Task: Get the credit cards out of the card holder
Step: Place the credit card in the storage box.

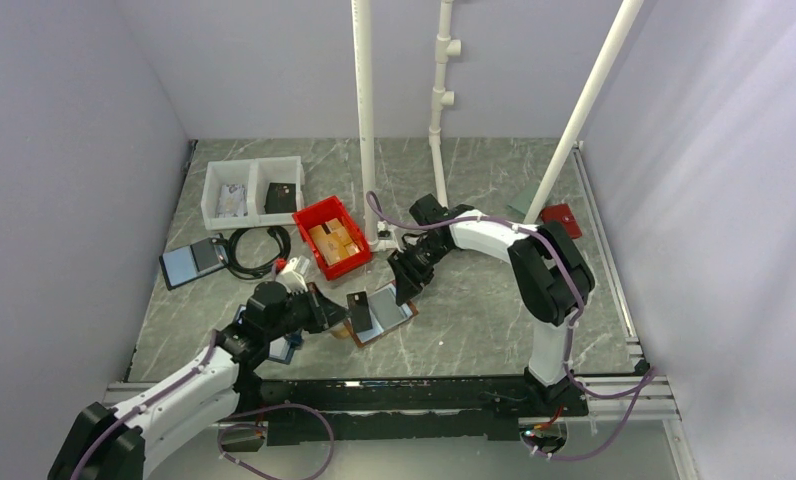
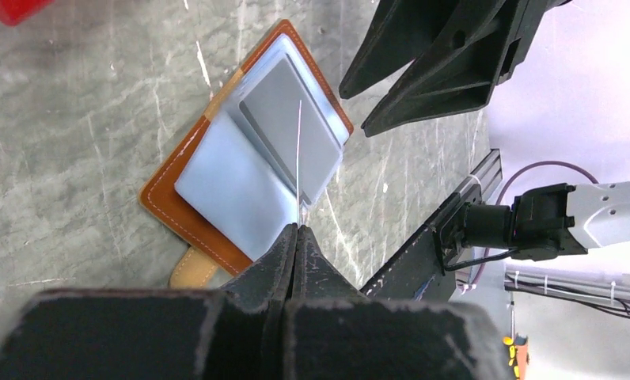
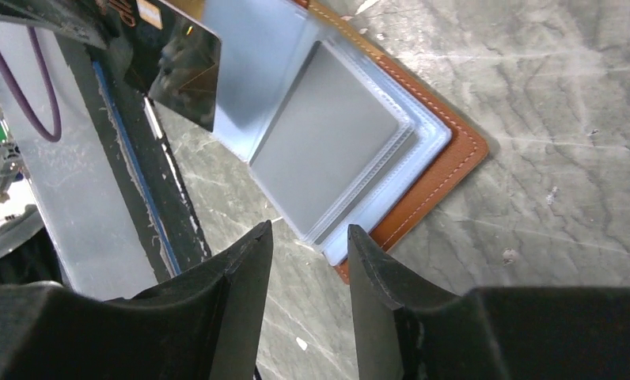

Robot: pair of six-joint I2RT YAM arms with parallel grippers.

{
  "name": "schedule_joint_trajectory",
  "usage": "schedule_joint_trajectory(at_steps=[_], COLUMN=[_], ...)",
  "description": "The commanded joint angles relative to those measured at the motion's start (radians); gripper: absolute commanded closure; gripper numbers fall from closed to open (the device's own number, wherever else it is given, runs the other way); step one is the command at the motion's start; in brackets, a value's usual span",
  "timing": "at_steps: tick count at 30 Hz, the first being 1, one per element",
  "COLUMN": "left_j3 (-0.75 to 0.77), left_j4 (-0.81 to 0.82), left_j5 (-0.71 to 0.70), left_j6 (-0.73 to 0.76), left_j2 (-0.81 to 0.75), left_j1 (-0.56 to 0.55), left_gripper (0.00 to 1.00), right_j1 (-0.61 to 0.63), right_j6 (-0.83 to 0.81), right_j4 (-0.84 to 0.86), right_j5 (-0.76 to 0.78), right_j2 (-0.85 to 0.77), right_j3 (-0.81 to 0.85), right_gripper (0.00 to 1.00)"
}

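Spanning everything: grey marbled table (image 1: 474, 335), left arm (image 1: 174, 395) and right arm (image 1: 544, 270) both reaching to centre. White bin (image 1: 254, 162) and red bin (image 1: 308, 243) at back left, not involved.

Holder (image 1: 386, 313) lies open and flat on the table at centre, between the two grippers, brown cover down and pale blue inner face up. Right half carries a grey rectangle under stacked clear sleeves (image 3: 335, 142), likely another card, can't confirm.

Left gripper (image 1: 348, 317) is clamped tight on a card (image 1: 358, 308), held tilted over the holder's left half. Left wrist view shows the card only as a thin edge-on line (image 2: 299, 150) rising from the pinched tips (image 2: 296, 233). Right wrist view shows its face as dark and glossy (image 3: 181, 75). Whether its lower edge is fully clear of the holder I can't tell.

Right gripper (image 1: 406, 290): fingers apart, nothing between them (image 3: 308, 233), hovering just off the holder's near corner.

Handling guess:
- Holder is light and floppy with slick plastic pockets, so it will probably skid or lift when a card is pulled.
- Pin it by the stitched brown border (image 2: 163, 207), not the sleeves.
- Cards are thin, stiff and slippery; take one by the exposed short edge with a firm pinch and pull along the sleeve.
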Motion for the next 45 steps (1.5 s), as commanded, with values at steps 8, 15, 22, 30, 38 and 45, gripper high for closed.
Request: schedule_joint_trajectory(at_steps=[8,15,22,30,38,45], left_j3=[0.022,0.045,0.080,0.136,0.175,0.201], left_j4=[0.144,0.318,0.430,0.555,0.634,0.674], left_j5=[0.075,0.163,0.245,0.328,0.372,0.384], left_j6=[0.042,0.030,0.038,0.022,0.006,-0.002], left_j2=[0.054,0.175,0.285,0.401,0.486,0.541], left_j1=[0.004,0.004,0.003,0.002,-0.015,-0.037], left_gripper=[1.00,1.00,1.00,1.00,1.00,1.00], right_j1=[-0.002,-0.008,-0.077,-0.111,-0.108,-0.101], right_j6=[-0.127,-0.184,-0.209,-0.217,-0.246,-0.229], right_j4=[-0.032,-0.043,-0.047,-0.079,-0.136,-0.135], right_j5=[-0.101,-0.132,-0.169,-0.289,-0.376,-0.408], right_j2=[-0.122,-0.159,-0.194,-0.171,-0.123,-0.100], right_j3=[0.007,0.006,0.001,0.005,0.025,0.027], right_gripper=[0.51,0.40,0.34,0.30,0.30,0.35])
